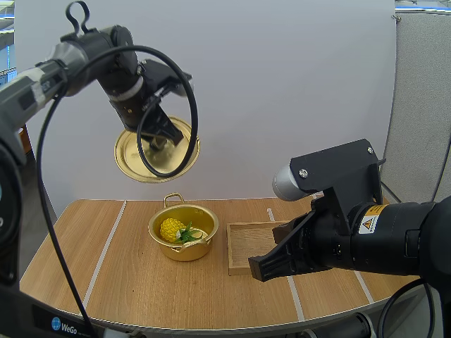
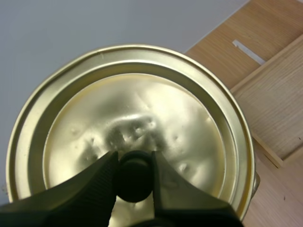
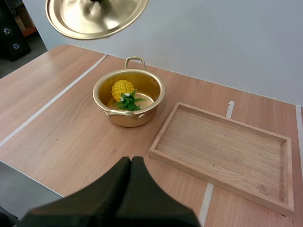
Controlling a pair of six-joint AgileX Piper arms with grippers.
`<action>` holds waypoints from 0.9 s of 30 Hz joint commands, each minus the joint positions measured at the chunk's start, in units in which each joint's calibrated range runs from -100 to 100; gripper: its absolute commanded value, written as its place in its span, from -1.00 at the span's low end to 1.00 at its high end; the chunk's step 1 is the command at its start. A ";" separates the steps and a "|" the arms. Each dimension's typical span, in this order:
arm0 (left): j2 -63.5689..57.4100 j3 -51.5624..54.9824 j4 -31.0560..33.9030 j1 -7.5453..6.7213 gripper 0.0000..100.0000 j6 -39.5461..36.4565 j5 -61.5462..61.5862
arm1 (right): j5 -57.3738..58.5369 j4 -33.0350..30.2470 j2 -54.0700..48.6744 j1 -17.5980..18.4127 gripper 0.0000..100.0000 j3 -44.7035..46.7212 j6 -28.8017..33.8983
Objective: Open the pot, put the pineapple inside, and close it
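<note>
Above the table (image 1: 106,267), left pincer (image 2: 135,165) grips lid (image 2: 142,109); base (image 1: 67,327) reads WeGo.

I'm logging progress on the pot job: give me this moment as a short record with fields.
lid: raised off the pot, held by its knob
left hand: shut on the lid knob
pot: open, upright on the table
pineapple: lying inside the pot
wooden tray: on the table beside the pot
right hand: shut on nothing, over the table's near side
to do: set lid on pot
</note>
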 commanded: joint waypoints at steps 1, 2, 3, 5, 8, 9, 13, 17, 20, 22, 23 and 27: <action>2.24 1.47 -3.61 -0.17 -1.00 2.24 -2.22 | 0.00 0.86 -0.51 -0.24 -1.00 0.17 -0.57; 3.08 1.85 -4.44 -0.17 -1.00 2.78 -2.42 | 0.00 0.86 -0.51 -0.24 -1.00 0.17 -0.57; 4.22 2.12 -5.26 -0.17 -1.00 3.20 -2.58 | 0.00 0.86 -0.51 -0.24 -1.00 0.17 -0.57; 5.80 2.28 -6.78 -0.17 -1.00 4.28 -2.63 | 0.00 0.86 -0.51 -0.24 -1.00 0.17 -0.57; 8.86 2.28 -8.24 -0.17 -1.00 5.79 -2.63 | 0.00 0.86 -0.51 -0.24 -1.00 0.17 -0.57; 9.69 2.28 -8.35 -0.17 -1.00 5.91 -2.63 | 0.00 0.86 -0.51 -0.24 -1.00 0.17 -0.57; 13.67 2.28 -8.44 -0.17 -1.00 5.91 -2.79 | 0.00 0.86 -0.51 -0.24 -1.00 0.17 -0.57; 17.65 2.28 -8.44 -0.17 -1.00 5.91 -3.51 | 0.00 0.64 -0.51 -0.24 -1.00 0.17 -0.57; 19.98 2.41 -8.44 -0.17 -1.00 5.91 -4.51 | 0.00 0.20 -0.51 -0.24 -1.00 0.17 -0.57; 20.77 3.08 -8.44 -0.17 -1.00 5.91 -6.46 | 0.00 0.13 -0.51 -0.24 -1.00 0.17 -0.57; 21.04 3.77 -8.44 -0.17 -1.00 5.91 -7.95 | 0.00 0.13 -0.51 -0.24 -1.00 0.17 -0.57; 21.20 6.55 -8.44 -0.17 -1.00 6.69 -13.15 | 0.00 0.13 -0.51 -0.24 -1.00 0.17 -0.57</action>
